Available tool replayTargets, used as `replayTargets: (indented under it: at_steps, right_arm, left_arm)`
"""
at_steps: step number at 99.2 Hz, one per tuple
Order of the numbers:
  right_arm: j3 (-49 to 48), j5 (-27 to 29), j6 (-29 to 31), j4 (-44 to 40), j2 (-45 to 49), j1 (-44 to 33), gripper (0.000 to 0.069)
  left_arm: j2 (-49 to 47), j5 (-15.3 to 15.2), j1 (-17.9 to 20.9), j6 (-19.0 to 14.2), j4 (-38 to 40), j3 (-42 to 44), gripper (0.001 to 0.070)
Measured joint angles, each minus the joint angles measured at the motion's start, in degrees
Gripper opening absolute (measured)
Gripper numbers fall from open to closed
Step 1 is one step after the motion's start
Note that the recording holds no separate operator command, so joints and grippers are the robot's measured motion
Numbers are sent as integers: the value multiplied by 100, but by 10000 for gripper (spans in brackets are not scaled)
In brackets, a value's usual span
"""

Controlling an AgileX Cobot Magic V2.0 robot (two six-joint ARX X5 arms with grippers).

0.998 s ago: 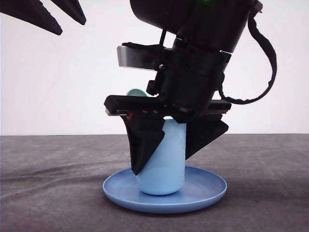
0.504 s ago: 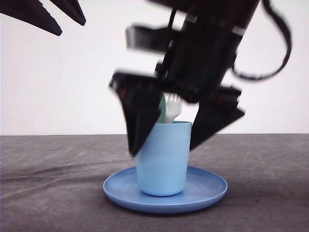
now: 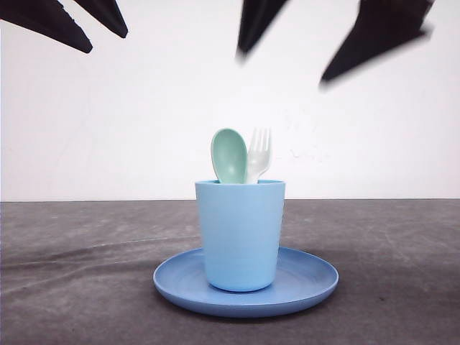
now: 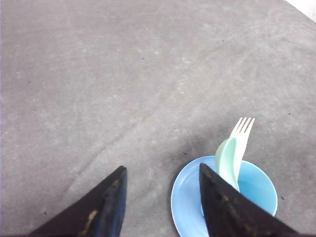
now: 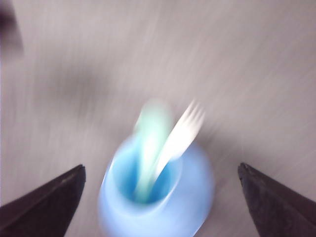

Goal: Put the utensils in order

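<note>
A pale mint-green spoon (image 3: 229,155) and a white fork (image 3: 259,154) stand head-up, side by side, in a light blue cup (image 3: 241,233). The cup sits upright on a round blue plate (image 3: 309,284). My right gripper (image 3: 282,66) hangs open high above the cup, blurred, holding nothing. My left gripper (image 3: 108,42) is open at the upper left, well away from the cup. The left wrist view looks down on the spoon (image 4: 227,160), fork (image 4: 243,131), cup (image 4: 259,190) and plate (image 4: 185,197) beside the open gripper (image 4: 162,168). The blurred right wrist view has the cup (image 5: 192,207) below the wide-open gripper (image 5: 161,167).
A dark grey table (image 3: 86,244) spreads around the plate, and a plain white wall (image 3: 144,122) stands behind it. The left wrist view takes in bare grey tabletop (image 4: 123,74) beside the plate.
My right gripper has lifted straight up from around the cup, staying open, and now hangs well above it. Spoon and fork stay in the cup. The left gripper has not moved.
</note>
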Motion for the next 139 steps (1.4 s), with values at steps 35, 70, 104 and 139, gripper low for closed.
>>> replayTargets:
  at_steps: [35,70,104,139]
  right_arm:
    - [87,1095,-282,20,-756,-2,621]
    - [87,1189,-341,11,-756,-2,23]
    - [87,1191,-339,11,-756,-2,4]
    - [87,1191,-339,11,-756,-2,4]
  left_arm:
    - [0,0,0,-63,61,0,274]
    - [-24,0,0,-70,166,0,25]
    - [-48,0,0,-70,173,0,25]
    - [-48,0,0,-70,173,0,25]
